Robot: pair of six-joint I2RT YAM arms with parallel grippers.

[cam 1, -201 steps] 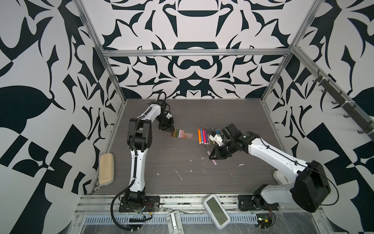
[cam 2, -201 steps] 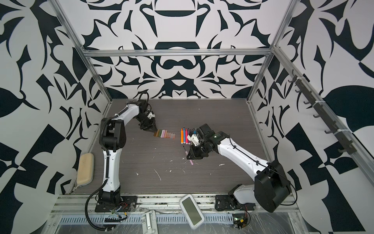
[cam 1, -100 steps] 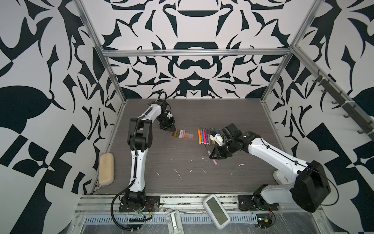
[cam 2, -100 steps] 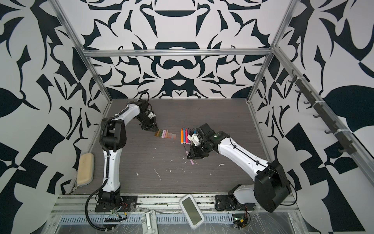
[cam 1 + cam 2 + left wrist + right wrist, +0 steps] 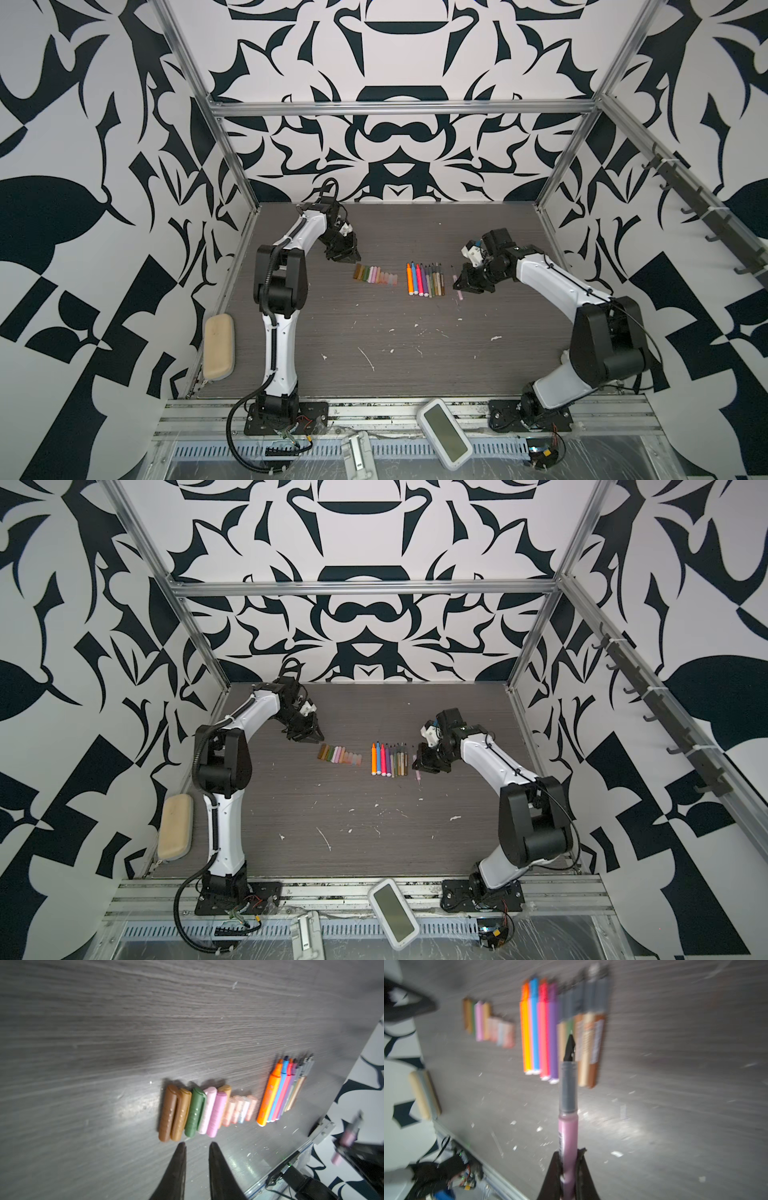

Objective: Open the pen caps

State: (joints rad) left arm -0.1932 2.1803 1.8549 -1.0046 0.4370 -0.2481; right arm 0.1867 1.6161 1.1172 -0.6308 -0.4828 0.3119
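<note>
Gripping the pink pen (image 5: 568, 1136) by the rear of its barrel, the right hand (image 5: 569, 1167) is fully closed. The pen is clamped between its 2 fingers, with the bare black tip pointing away from the hand. The left hand (image 5: 195, 1145) stands slightly parted and holds nothing. Its fingertips hover just short of the brown end of the pen caps (image 5: 207, 1109) without touching them.

The pens (image 5: 560, 1028) lie in 1 tight row ahead of the right hand's fingertips, tips uncovered as far as the blur allows. The caps form a 2nd row beyond them, close to the left hand.

Handling, by judgement:
- Each pen is probably a light, stiff plastic tube. The smooth round barrel may roll on release or twist in a loose grip.
- Grasp across the barrel, mid to rear, clear of the tip, which is likely soft and will mark.
- The caps are short, light and ribbed; grasp them across the width.
- The translucent caps at the end of the row farthest from the left hand are smaller and lie touching. Lifting 1 may shift its neighbours.

The worktop (image 5: 374, 332) is flat, dark and wood-grained, with glare patches and scattered white flecks (image 5: 368, 358). Patterned black-and-white walls (image 5: 399, 50) on a metal frame enclose it. A tan pad (image 5: 219, 351) lies at the edge, well apart from both hands. A white device (image 5: 444, 432) rests on the front rail.
</note>
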